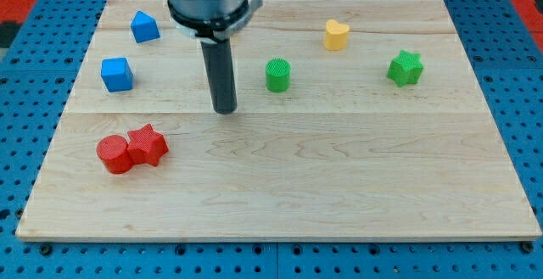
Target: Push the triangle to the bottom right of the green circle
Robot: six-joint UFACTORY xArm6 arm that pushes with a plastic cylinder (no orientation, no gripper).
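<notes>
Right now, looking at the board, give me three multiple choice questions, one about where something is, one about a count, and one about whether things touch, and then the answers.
1. Where is my tip relative to the green circle?
A. To the view's left of it, slightly lower
B. To the view's right of it
C. Resting on top of it

2. How many blue blocks are on the board?
A. One
B. Two
C. Three

3. How do the two red blocks stand to each other?
A. Far apart
B. Stacked
C. Side by side, touching

Answers:
1. A: my tip sits left of the green circle with bare wood between them.
2. B: the blue cube and the blue triangle-like block are the only blue ones.
3. C: the red circle and the red star meet with no visible gap.
</notes>
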